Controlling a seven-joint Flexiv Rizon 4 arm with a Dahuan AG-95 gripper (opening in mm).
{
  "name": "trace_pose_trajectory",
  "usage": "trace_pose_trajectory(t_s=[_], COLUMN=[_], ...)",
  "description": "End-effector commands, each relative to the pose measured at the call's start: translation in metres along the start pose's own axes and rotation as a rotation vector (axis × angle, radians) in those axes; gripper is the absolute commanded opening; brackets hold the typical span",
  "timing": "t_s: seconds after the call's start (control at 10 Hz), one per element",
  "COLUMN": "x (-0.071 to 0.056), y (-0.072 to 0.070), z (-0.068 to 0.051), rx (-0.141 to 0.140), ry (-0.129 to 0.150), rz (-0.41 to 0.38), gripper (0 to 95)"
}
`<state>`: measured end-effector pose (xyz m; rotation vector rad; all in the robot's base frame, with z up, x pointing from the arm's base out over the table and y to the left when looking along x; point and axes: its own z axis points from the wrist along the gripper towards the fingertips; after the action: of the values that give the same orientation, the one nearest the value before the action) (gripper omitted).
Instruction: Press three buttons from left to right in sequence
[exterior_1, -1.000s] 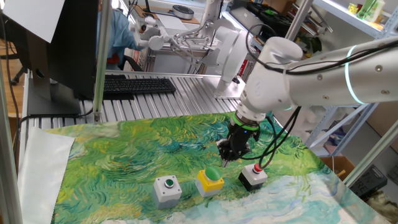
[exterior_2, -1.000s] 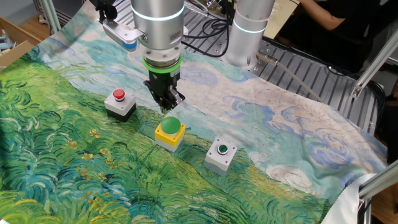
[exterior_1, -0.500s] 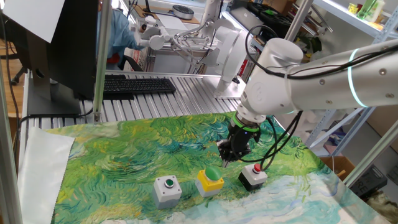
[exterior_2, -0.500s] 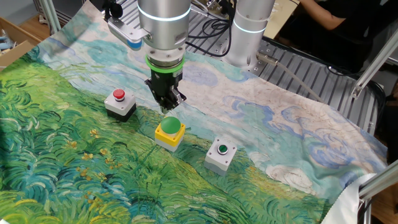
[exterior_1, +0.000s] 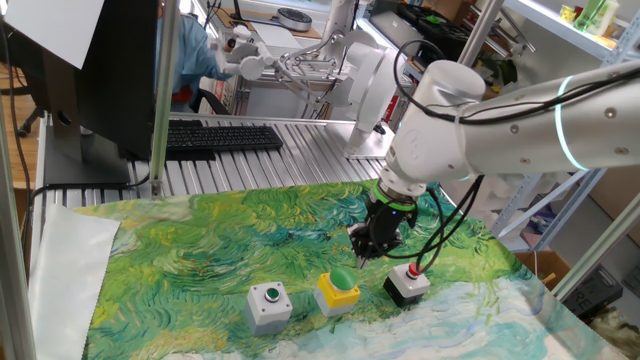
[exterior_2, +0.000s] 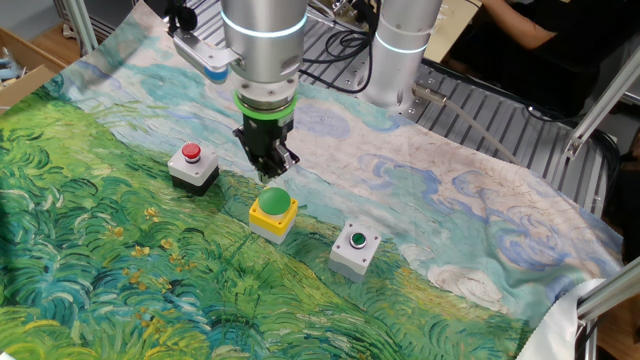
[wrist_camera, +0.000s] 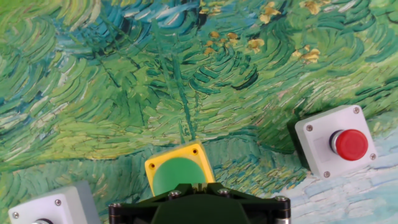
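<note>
Hovering just above and a little behind the yellow box (exterior_2: 272, 216), the fingers (exterior_2: 268, 170) point straight down and are pressed fully together, holding nothing — a closed tip makes a single blunt point, which suits pushing a button better than a spread pair would.

Three button boxes sit in a short row on the painted cloth (exterior_1: 200, 240) that covers the tabletop. From the side where the monitor (exterior_1: 110, 70) and keyboard (exterior_1: 220, 137) stand behind, they run grey box (exterior_1: 268, 305) with its small green button, then yellow box with the big green dome (exterior_1: 342, 279), then the black box with the red button (exterior_1: 407, 282). They are near each other but apart, so one can be pressed without brushing a neighbour.

Looking down along the hand, the green dome (wrist_camera: 178, 176) lies right at the lower edge, partly hidden by the gripper body, with the red button (wrist_camera: 351, 144) off to one side and a corner of the grey box (wrist_camera: 53, 208) at the other.

My reading is that the middle button is the one in hand; whether the dome is being touched I cannot tell.
</note>
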<state>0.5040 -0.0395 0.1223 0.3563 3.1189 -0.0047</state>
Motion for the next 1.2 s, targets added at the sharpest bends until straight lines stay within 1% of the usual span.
trace_pose_trajectory(t_s=[0.1,0.3,0.5,0.6,1.0,1.1,1.2], x=[-0.0007,-0.0007,-0.0007,-0.0007,-0.0007,-0.0007,-0.0007], y=[-0.0002,-0.0002,-0.0002,-0.0002,-0.0002,-0.0002,-0.0002], z=[0.0003,0.0003,0.0003,0.0003,0.0003,0.0003,0.0003], rx=[0.049,0.053,0.045,0.041,0.036,0.031,0.032], ry=[-0.011,-0.017,-0.014,-0.020,-0.026,-0.025,-0.025], rz=[-0.014,-0.060,-0.119,-0.131,-0.143,-0.145,-0.146], gripper=[0.0,0.0,0.0,0.0,0.0,0.0,0.0])
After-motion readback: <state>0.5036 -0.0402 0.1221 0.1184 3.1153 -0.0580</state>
